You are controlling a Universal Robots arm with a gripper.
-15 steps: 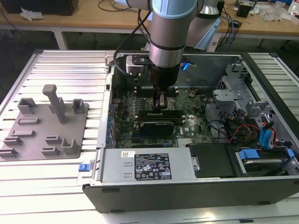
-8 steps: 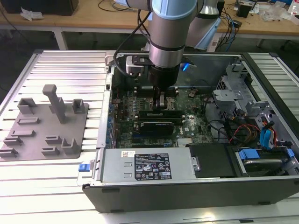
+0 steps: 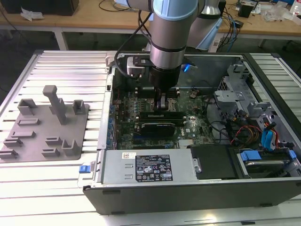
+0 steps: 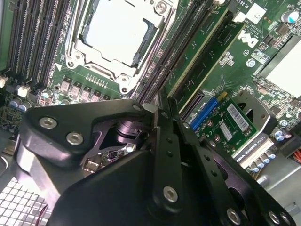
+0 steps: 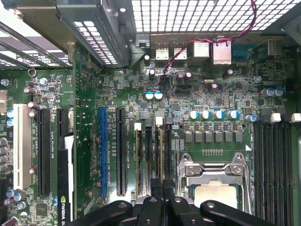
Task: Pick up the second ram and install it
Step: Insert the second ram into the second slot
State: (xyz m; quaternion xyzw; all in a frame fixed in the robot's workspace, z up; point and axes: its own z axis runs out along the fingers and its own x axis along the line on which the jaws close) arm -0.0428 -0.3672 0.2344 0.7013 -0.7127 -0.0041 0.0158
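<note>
My gripper (image 5: 162,189) sits closest, jaws narrow, pinched on the second ram (image 5: 160,155). It stands on edge in a slot beside the processor socket (image 5: 214,181), long axis parallel to the neighbouring slots (image 5: 149,155), far end toward the rear ports (image 5: 188,49). The open computer case (image 3: 188,193) holds the motherboard (image 3: 193,123) and a black card (image 3: 160,126).

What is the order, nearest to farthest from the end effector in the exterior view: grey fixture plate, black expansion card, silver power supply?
1. Black expansion card, inside the case, right by the end effector.
2. Silver power supply, along the case's near edge.
3. Grey fixture plate, outside the case, exterior view's left.
</note>
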